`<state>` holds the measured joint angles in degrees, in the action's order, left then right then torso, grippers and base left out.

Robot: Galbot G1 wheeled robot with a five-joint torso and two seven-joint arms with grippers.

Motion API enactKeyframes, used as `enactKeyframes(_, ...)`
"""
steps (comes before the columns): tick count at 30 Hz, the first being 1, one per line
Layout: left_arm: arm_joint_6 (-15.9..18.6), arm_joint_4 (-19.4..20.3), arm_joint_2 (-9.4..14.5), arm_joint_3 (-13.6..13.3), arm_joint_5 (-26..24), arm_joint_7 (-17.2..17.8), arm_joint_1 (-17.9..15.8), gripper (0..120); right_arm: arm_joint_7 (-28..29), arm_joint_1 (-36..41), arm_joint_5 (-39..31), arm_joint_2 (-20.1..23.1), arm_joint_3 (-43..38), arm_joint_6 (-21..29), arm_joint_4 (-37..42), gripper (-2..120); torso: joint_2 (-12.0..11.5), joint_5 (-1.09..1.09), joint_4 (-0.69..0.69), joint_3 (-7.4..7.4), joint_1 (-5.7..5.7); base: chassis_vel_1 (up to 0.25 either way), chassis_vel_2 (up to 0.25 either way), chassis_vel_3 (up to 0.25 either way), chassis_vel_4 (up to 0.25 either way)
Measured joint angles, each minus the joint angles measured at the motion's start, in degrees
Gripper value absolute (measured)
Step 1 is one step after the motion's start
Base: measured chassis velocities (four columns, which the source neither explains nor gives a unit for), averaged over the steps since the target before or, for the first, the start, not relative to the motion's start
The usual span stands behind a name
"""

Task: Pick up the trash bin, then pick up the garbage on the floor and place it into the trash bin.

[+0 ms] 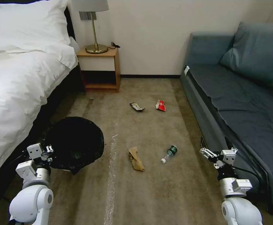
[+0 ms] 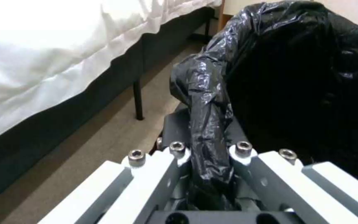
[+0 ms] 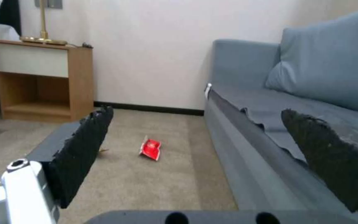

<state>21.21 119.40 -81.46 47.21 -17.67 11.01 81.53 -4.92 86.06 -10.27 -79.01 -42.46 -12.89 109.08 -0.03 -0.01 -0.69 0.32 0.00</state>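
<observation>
Black-bagged trash bin (image 1: 75,143) rim in left pincer (image 1: 49,149); right pincer (image 1: 213,147) wide, bottle (image 1: 169,153) label unreadable.

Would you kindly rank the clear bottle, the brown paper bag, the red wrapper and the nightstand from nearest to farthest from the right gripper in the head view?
From the open right gripper, beside the sofa:
1. Clear bottle, just to its left on the carpet.
2. Brown paper bag, farther left.
3. Red wrapper, ahead toward the wall.
4. Nightstand, far corner by the bed.

The trash bin (image 1: 75,143) — white body hidden beneath its black bag.
</observation>
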Motion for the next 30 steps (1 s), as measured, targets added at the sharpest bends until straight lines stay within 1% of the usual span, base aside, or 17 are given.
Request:
enactKeyframes(13, 0.0, 0.1, 0.0, -0.2, 0.1, 0.0, 0.2, 5, 0.1, 0.0, 0.8, -0.1, 0.2, -0.2, -0.2, 100, 0.0, 0.00, 0.00, 0.00, 0.01, -0.065, 0.067, 0.079, -0.068)
enactKeyframes(16, 0.0, 0.2, 0.0, -0.2, 0.0, 0.0, 0.2, 5, 0.7, -0.5, 1.6, -0.1, 0.4, -1.5, -0.8, 100, 0.0, 0.00, 0.00, 0.00, 0.00, -0.055, 0.057, 0.060, -0.065)
enactKeyframes(18, 0.0, 0.2, 0.0, -0.2, 0.0, 0.1, 0.2, 5, 0.7, -1.1, 3.6, -0.2, 0.4, -4.6, -1.9, 100, 0.0, 0.00, 0.00, 0.00, 0.00, -0.055, 0.063, 0.065, -0.057)
enactKeyframes(22, 0.0, 0.2, 0.1, -0.2, 0.0, 0.1, 0.0, 5, 1.3, -1.8, 4.4, -0.1, 0.9, -6.5, -2.6, 100, 0.0, 0.00, 0.00, 0.00, 0.01, -0.025, 0.039, 0.043, -0.034)
enactKeyframes(27, 0.0, 0.0, 0.0, -0.4, 0.0, 0.1, -0.1, 5, 2.6, -2.4, 4.5, 0.6, 2.4, -6.0, -2.6, 100, 0.0, 0.00, 0.00, 0.00, 0.00, 0.000, 0.000, 0.000, 0.000)
enactKeyframes(30, 0.0, -0.2, -0.2, -0.5, 0.2, 0.1, -0.1, 5, 4.2, -3.4, 4.8, 1.5, 4.2, -4.5, -2.9, 100, 0.0, 0.00, -0.01, 0.00, 0.00, 0.000, 0.000, 0.000, 0.000)
